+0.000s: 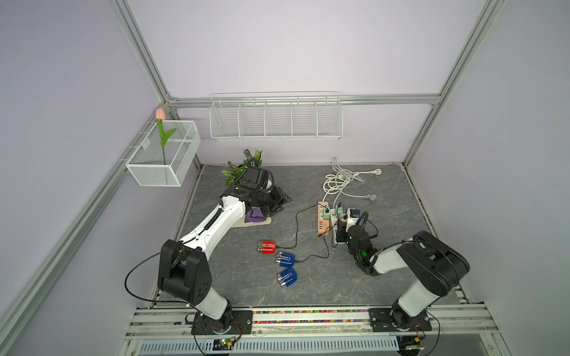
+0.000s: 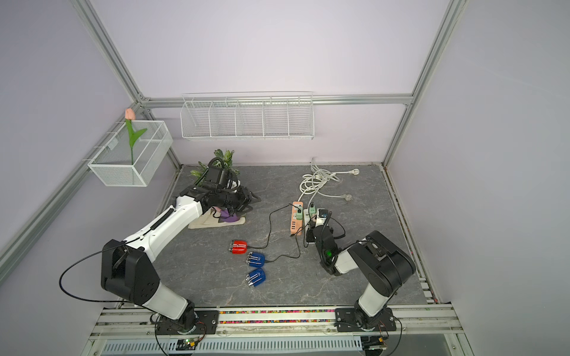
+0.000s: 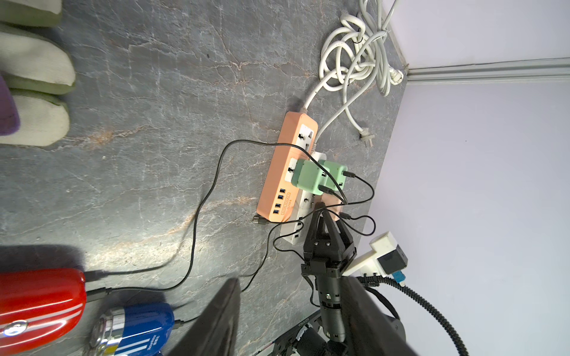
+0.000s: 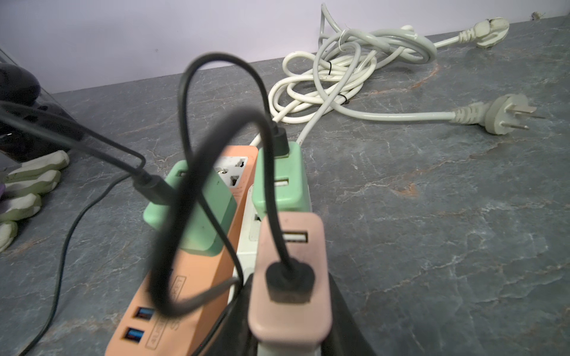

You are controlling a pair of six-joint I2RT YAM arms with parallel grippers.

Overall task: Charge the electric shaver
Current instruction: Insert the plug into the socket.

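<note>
Grey veined worktop (image 1: 246, 292) inside lilac walls and an aluminium frame. Low and centre in both top views, three shavers close together: red shaver (image 1: 267, 247) and upper blue shaver (image 1: 286, 259), each with a black cable plugged in and run up toward the green adapters (image 4: 200, 212) on the orange power strip (image 1: 322, 220) and white power strip (image 4: 246, 249), right of centre; lower blue shaver (image 1: 287, 277) just below them, with no cable. Right jaws pinched shut on the pink adapter (image 4: 314, 308), low and centre in the right wrist view, over the white power strip; cannot tell whether fully seated in a socket. Black cable already in that adapter's port, its free end (image 3: 260, 219) loose on the worktop beside the lower end of the orange power strip. Left jaws about half open and empty, well apart from all this, above a glove (image 3: 34, 61) toward the upper left of the worktop. By the look of it, well past halfway: two shavers wired, the third not yet. Left, most likely: press the pink adapter home, then carry the free end to the lower blue shaver.
</note>
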